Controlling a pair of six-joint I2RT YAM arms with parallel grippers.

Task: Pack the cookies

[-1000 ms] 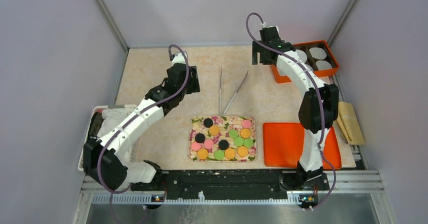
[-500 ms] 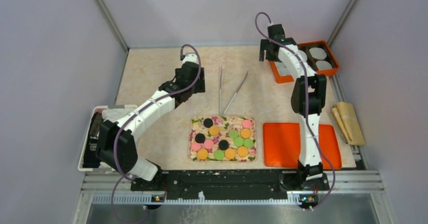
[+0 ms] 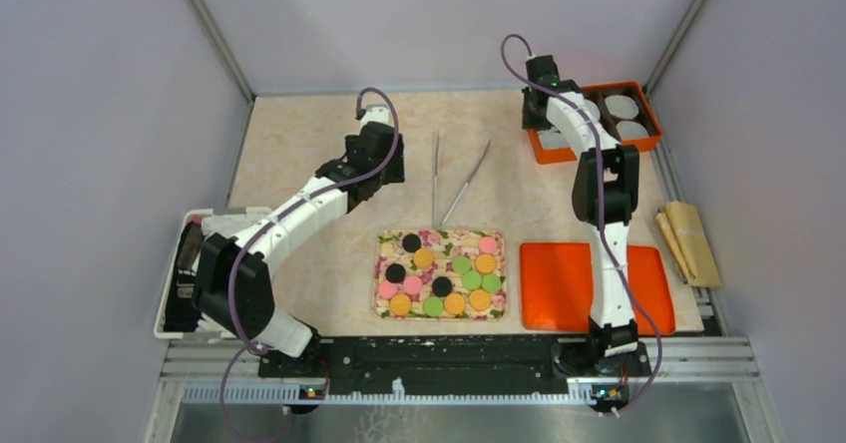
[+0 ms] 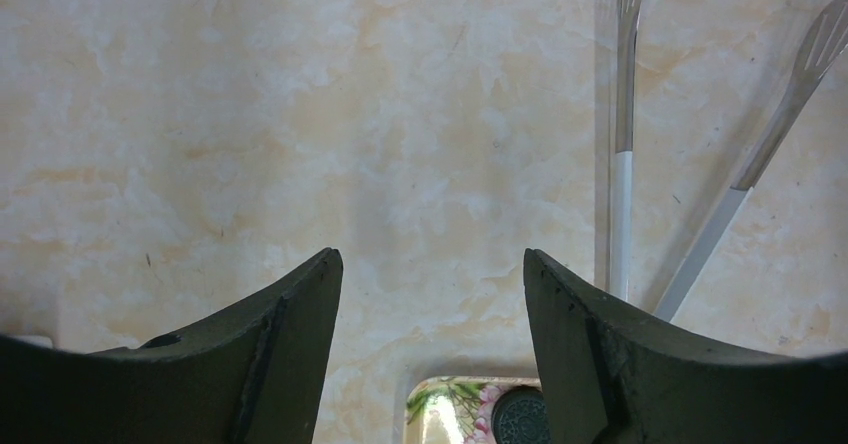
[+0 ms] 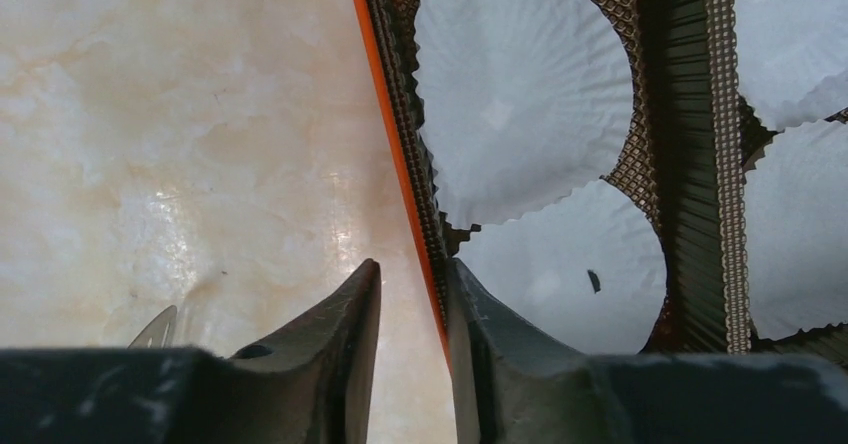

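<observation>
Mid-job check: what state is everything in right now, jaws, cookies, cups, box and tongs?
Left gripper: jaws open, empty, over the table.
Right gripper: jaws nearly together astride the orange box wall; grip unclear.
Cookies: all on the floral tray, none packed.
Paper cups: seated in the orange box, those in view empty.
Tongs: both lying loose on the table.

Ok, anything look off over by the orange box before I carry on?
In the right wrist view, the lower paper cup in the orange box has a small dark speck inside, and the upper cup overlaps its rim. The right gripper straddles the box's wall.
</observation>
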